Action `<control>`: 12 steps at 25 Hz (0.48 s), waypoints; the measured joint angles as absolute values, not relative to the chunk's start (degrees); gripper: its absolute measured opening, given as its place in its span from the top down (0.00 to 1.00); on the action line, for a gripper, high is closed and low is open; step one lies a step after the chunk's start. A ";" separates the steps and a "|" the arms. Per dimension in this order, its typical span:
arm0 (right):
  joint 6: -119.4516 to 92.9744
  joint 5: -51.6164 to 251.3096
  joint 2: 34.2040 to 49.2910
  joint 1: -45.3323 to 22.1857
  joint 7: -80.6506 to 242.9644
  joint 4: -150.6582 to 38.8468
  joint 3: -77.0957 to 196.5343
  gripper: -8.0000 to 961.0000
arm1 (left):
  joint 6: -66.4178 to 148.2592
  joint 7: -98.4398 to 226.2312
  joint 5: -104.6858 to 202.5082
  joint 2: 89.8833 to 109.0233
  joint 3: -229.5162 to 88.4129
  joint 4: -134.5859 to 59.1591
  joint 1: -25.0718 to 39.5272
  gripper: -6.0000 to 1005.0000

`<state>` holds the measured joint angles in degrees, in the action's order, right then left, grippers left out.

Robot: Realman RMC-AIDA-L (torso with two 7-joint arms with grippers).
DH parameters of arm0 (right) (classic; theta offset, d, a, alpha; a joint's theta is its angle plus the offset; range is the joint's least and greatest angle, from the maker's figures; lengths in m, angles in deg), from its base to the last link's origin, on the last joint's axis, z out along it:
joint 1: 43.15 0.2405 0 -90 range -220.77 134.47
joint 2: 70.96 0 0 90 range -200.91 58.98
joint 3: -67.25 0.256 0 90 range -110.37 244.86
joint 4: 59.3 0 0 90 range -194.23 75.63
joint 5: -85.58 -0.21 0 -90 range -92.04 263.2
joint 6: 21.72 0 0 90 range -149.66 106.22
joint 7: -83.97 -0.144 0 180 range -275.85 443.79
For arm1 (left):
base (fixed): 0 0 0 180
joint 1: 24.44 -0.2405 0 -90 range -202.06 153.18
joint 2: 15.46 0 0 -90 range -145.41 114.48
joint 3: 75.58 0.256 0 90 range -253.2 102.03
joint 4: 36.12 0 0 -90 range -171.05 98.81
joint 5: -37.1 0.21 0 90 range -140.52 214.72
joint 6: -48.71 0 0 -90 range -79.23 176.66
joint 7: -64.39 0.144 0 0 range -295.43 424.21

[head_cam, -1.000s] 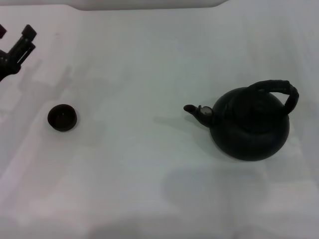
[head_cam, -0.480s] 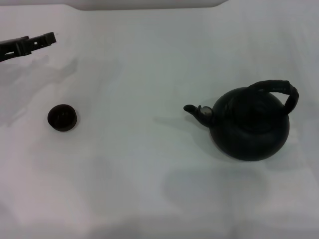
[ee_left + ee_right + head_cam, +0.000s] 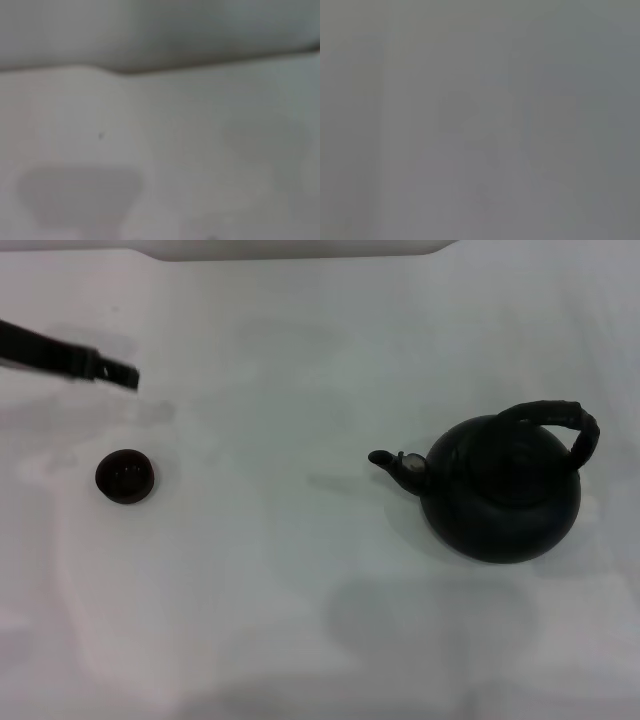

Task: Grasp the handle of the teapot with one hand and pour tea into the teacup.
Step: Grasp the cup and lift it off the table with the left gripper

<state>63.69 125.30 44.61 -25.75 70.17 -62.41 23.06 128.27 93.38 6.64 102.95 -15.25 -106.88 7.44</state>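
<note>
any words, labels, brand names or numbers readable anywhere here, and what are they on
None: no readable text in any view.
The teapot, its handle and the silvery fitting on the spout show no lettering.
The teacup is plain dark.
The white table bears no marks or labels.
The left gripper shows none; both wrist views show only blank surfaces.

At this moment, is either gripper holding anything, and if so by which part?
Nothing is held. The left gripper hangs above the table beyond the teacup, touching nothing. The teapot stands alone, its handle free. The right gripper is not in view.
</note>
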 joint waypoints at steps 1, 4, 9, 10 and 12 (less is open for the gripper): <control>63.69 125.30 44.61 -25.75 70.17 -62.44 23.08 0.08 | 129.69 91.26 8.89 102.95 -12.80 -107.93 7.82 0.12; 63.39 125.30 44.61 -25.75 70.17 -62.49 23.12 0.08 | 133.01 87.17 12.54 103.09 -7.37 -111.08 8.01 0.12; 62.67 125.30 44.61 -25.75 70.17 -62.41 23.21 0.08 | 136.51 83.46 13.02 103.28 -3.31 -116.63 7.07 0.12; 62.67 125.30 44.61 -25.75 70.17 -62.40 23.18 0.08 | 137.19 82.95 12.92 103.30 -3.17 -117.68 6.79 0.12; 62.74 125.30 44.61 -25.75 70.15 -62.40 23.07 0.08 | 138.04 82.24 12.69 103.38 -2.93 -118.65 6.45 0.12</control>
